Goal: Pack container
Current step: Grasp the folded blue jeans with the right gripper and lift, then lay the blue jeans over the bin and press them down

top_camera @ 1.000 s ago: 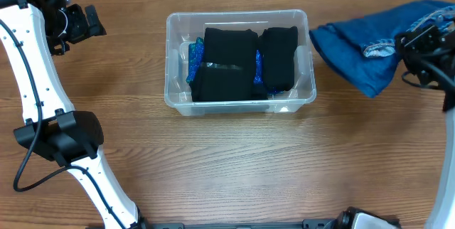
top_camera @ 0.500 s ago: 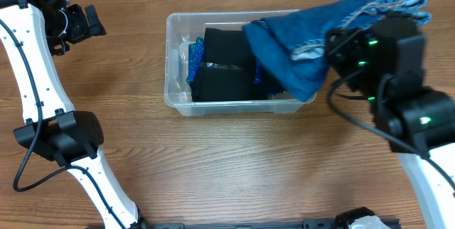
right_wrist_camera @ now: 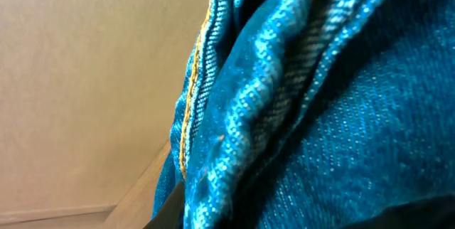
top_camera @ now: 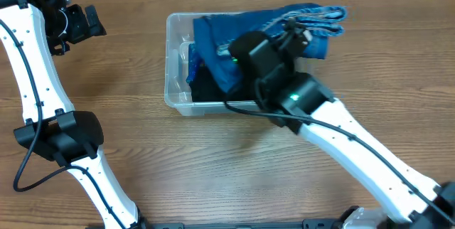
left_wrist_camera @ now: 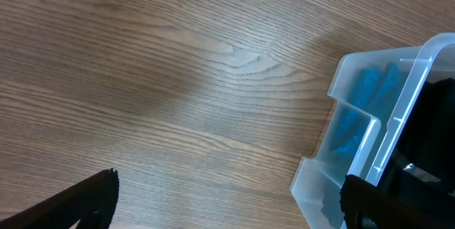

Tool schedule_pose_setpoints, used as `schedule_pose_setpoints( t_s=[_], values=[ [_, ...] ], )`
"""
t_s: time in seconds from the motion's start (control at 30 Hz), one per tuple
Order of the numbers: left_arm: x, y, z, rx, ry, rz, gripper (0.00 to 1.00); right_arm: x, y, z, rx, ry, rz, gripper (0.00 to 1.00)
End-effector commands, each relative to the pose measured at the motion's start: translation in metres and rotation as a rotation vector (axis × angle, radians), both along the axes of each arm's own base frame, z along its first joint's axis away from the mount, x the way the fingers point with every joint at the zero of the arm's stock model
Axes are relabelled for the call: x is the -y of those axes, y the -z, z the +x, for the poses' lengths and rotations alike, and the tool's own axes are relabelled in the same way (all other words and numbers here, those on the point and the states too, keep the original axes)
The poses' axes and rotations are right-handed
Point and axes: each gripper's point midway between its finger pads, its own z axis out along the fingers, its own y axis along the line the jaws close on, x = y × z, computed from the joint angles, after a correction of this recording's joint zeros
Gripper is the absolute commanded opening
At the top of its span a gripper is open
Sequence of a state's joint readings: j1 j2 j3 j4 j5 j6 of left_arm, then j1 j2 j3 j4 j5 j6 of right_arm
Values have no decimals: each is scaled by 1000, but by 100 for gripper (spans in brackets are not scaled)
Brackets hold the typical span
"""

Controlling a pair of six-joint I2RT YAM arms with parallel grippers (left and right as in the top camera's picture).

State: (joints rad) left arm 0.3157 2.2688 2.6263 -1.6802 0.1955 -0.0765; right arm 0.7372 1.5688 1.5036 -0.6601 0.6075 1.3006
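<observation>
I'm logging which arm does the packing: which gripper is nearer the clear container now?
Right. The right gripper is over the container, holding blue jeans above it; the left gripper is open, off to the container's left, apart from it.

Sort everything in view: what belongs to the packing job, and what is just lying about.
Job: clear rectangular plastic container; blue denim garment in the right gripper; black folded clothes inside.
Not involved: left gripper, open over the brown wooden table.
</observation>
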Motion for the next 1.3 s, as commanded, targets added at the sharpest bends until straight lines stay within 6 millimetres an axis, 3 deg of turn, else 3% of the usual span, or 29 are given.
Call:
schedule_pose_setpoints(
  t_s=[0.0, 0.27, 0.87, 1.03, 1.2, 1.27],
  values=[
    [3, -2, 1, 7, -5, -11, 100, 8, -51, 11, 165, 104, 49, 4],
    [3, -2, 1, 8, -4, -11, 100, -5, -49, 28, 215, 115, 64, 4],
    [3, -2, 1, 7, -5, -11, 100, -55, 25, 54, 108, 12, 46, 4],
    [3, -2, 1, 8, -4, -11, 100, -56, 27, 54, 100, 3, 46, 4],
    [3, -2, 1, 7, -5, -11, 100, -61, 38, 48, 47, -42, 39, 18],
    [3, -2, 1, 7, -4, -11, 100, -64, 42, 45, 25, -61, 39, 30]
  ],
)
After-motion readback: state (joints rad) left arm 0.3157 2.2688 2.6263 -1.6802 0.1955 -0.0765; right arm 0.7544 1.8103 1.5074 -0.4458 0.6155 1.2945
